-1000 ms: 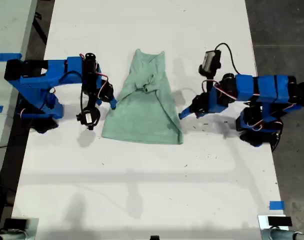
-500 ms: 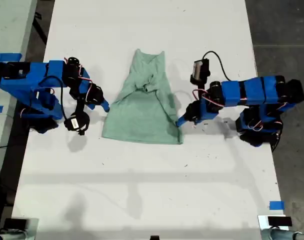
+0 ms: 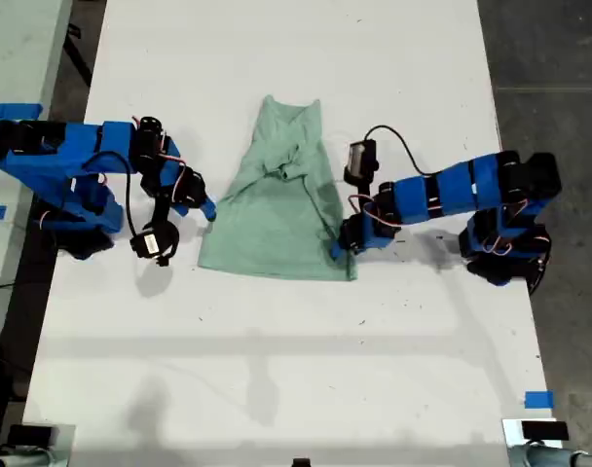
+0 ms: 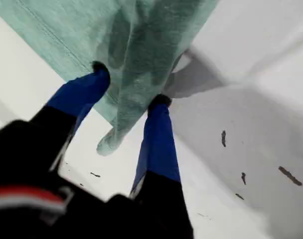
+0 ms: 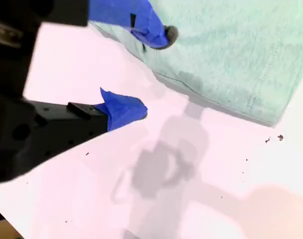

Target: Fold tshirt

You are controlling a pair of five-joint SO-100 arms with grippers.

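White table [image 3: 296, 370] bears tshirt [image 3: 281, 209], my first gripper [image 4: 129, 84] straddling its edge.

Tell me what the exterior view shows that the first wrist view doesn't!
Only the exterior view shows the whole tshirt, both arms, my second gripper open at the cloth's edge on the exterior view's left, and the blue tape. Only the first wrist view shows, up close, a fold of cloth standing between my first gripper's fingers; whether they squeeze it I cannot tell. Both show the tshirt, my first gripper at its corner, and the white table.
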